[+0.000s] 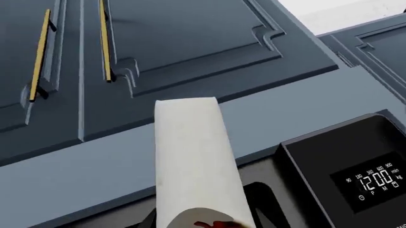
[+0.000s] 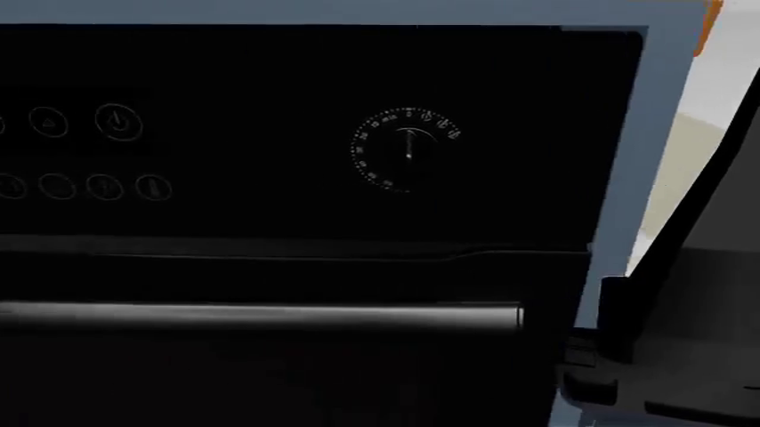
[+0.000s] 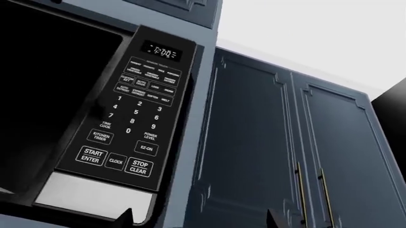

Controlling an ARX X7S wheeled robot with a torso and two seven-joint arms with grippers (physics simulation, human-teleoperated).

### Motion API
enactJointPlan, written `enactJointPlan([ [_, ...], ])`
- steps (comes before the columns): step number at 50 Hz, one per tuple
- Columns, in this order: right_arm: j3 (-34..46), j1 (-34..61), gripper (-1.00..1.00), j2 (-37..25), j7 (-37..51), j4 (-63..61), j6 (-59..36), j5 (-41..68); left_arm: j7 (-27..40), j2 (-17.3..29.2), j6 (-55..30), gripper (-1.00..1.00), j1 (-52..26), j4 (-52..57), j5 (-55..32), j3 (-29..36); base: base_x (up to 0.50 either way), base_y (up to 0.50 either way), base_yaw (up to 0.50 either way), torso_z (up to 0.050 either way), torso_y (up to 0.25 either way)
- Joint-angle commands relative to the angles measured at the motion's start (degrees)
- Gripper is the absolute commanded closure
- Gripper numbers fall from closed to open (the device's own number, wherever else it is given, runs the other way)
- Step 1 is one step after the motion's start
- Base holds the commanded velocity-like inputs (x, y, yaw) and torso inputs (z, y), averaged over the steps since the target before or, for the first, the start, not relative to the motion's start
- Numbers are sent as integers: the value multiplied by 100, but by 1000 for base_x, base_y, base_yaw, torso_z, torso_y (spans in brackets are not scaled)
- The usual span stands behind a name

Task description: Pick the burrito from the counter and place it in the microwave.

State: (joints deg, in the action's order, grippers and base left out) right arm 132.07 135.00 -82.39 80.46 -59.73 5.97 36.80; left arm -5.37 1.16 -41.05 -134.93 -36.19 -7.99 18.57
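Burrito [image 1: 198, 164] clamped in my left gripper, raised before upper cabinet doors [image 1: 190, 42] beside a black clock panel [image 1: 362, 175]. Right gripper: tips barely visible, can't tell its state. Microwave [image 3: 136, 109] cavity looks open. Risk: head view shows only an oven front [image 2: 297, 222], so I could clip the frame and drop it.

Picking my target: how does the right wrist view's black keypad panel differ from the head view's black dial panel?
The black keypad panel has number keys and a clock display; the black dial panel has a round dial and round icon buttons. The keypad panel flanks an open dark cavity; the dial panel sits above a silver bar handle. Both are black with white markings.
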Motion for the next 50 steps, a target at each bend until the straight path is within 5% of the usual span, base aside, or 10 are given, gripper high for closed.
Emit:
enactJointPlan([
  [1, -87, -5, -100, 106, -98, -27, 25, -128, -81, -116, 30, 100, -7, -68, -4, -144, 0, 500, 0, 0, 0],
  [24, -103, -5, -100, 81, -120, -27, 15, -118, -67, -116, 88, 100, -7, -188, -45, -107, 0, 500, 0, 0, 0],
  [50, -42, -6, -100, -66, -186, -27, 85, -193, -59, -116, 147, 100, -7, -306, -58, -85, 0, 0, 0, 0, 0],
])
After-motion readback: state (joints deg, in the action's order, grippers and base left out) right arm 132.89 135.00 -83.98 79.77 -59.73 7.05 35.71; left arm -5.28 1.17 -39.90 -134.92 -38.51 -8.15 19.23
